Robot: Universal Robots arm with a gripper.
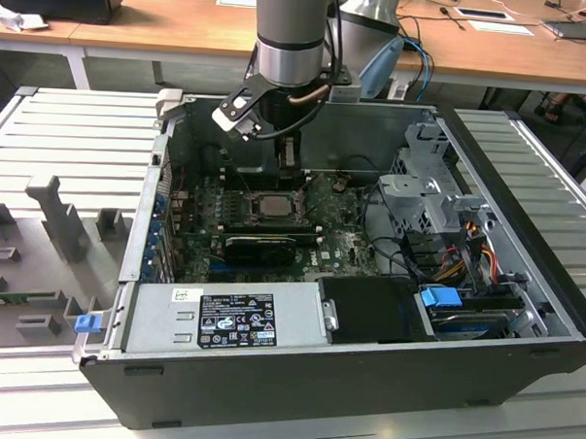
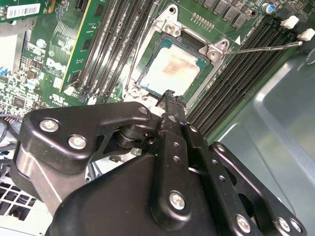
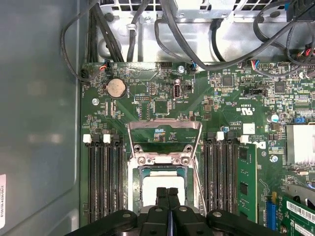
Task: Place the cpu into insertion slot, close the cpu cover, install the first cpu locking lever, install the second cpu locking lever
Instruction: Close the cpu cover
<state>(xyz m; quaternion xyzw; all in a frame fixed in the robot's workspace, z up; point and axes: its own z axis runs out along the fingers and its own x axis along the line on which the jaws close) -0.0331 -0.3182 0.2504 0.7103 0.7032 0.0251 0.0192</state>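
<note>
Pinched hand (image 3: 167, 192) at cpu (image 3: 147, 183) edge, cover (image 3: 165, 124) open

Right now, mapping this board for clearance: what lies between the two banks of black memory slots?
In the first wrist view, the insertion slot lies there with the cpu seated in it; the shut gripper hangs over the chip.

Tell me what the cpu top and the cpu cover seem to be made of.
On the cpu, the top looks like dull pale metal, matte, with a brownish stain and no sharp reflection. For the cpu cover, bare silvery sheet metal, probably steel: thin, with a soft shine.
</note>
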